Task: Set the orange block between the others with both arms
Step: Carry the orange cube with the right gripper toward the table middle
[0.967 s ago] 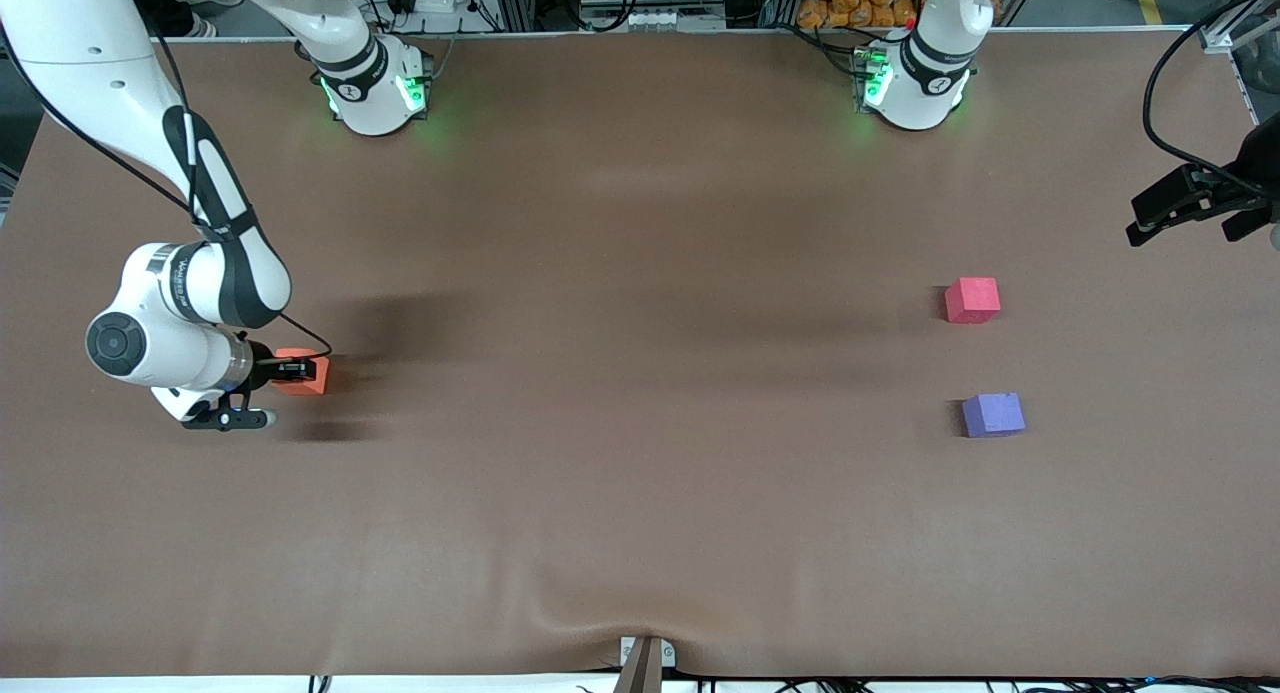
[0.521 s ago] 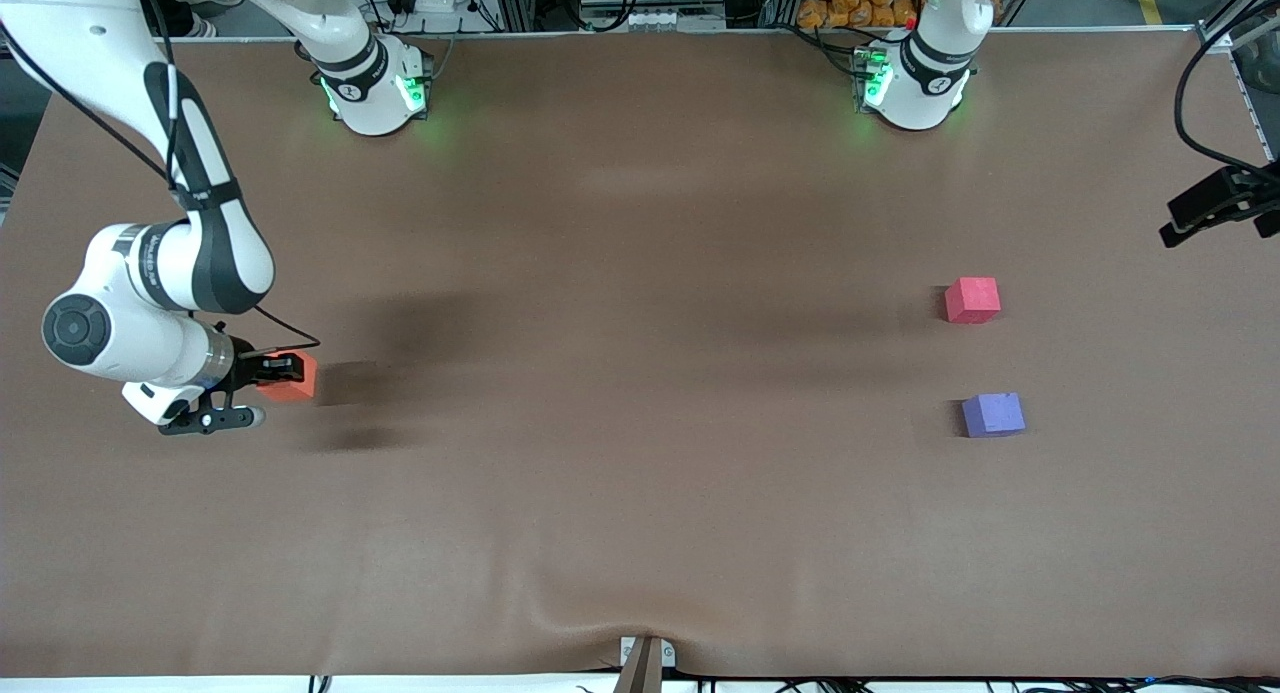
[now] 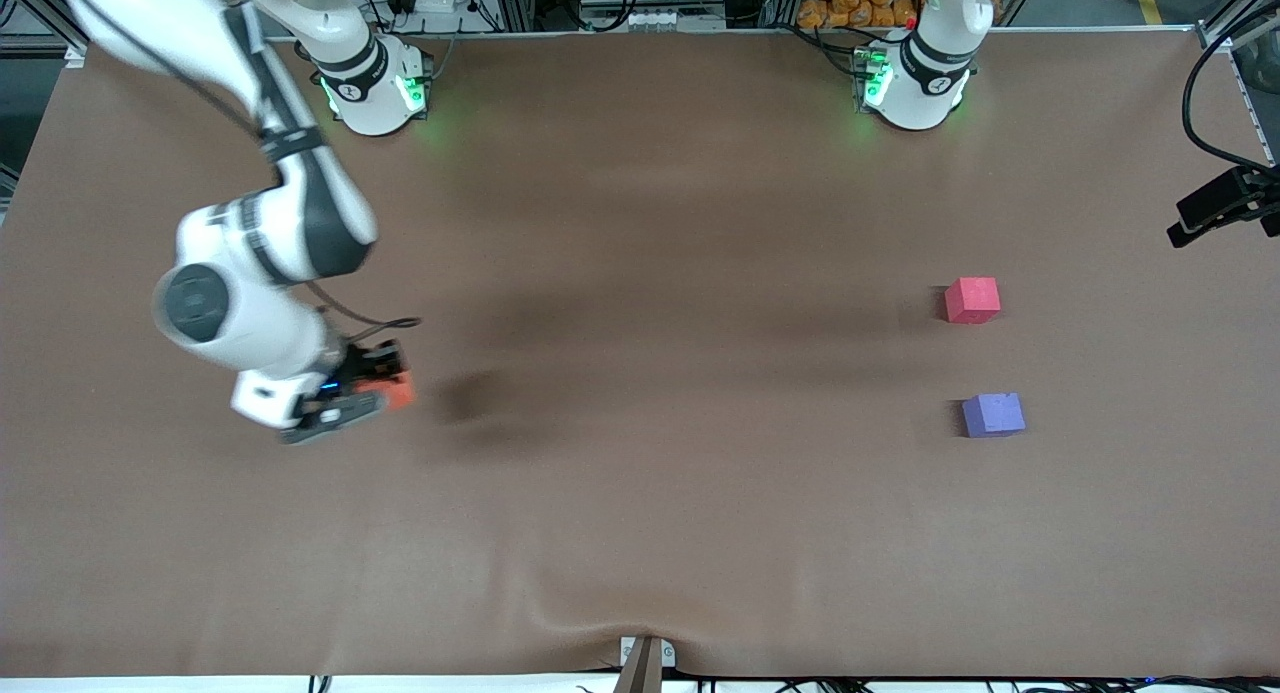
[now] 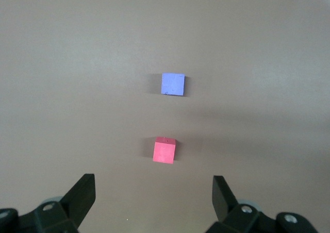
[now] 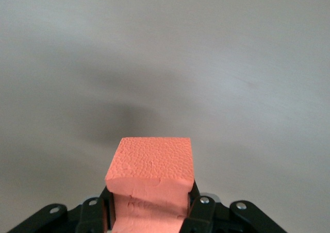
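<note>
Between my right hand's (image 3: 375, 385) 2 clamped fingers sits the orange block (image 5: 150, 168), a matte, pebbly foam cube, lifted above the table (image 3: 640, 493) at the right arm's end.

My left hand (image 4: 153, 202) waits, wide open.

A small matte orange block (image 5: 151, 171), a foam-like cube with a pebbled top, is clamped between the two fingers of the right arm's tool (image 3: 372, 385) and held in the air over the counter (image 3: 640, 513) at the right arm's end, well apart from the pinkish-red cube (image 3: 972, 300). That cube lies flat on the counter toward the left arm's end. A blue-purple cube (image 3: 993, 414) of like size lies near the pinkish-red cube, nearer the front camera, with bare counter between them. The left arm's tool (image 4: 153, 199) waits high over the pinkish-red cube, fingers spread wide.
</note>
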Robot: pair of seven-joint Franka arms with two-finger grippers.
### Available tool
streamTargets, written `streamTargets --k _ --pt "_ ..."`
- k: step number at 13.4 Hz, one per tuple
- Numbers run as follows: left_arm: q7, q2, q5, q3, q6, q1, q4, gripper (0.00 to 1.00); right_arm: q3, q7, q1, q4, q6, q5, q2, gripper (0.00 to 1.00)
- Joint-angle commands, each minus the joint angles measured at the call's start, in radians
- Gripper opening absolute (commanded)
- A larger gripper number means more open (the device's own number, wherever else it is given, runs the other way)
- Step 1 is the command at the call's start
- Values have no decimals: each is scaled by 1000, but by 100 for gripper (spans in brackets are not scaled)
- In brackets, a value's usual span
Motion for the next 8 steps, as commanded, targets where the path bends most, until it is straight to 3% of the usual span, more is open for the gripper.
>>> streamTargets --k 1,4,8 --pt "23 16 -17 -4 5 9 13 100 -6 111 142 133 -10 59 116 6" --pt "23 34 -22 -4 11 10 16 100 -11 334 326 317 -1 61 262 6" --pt "37 31 -30 -5 8 9 13 100 -15 498 431 346 104 63 338 6"
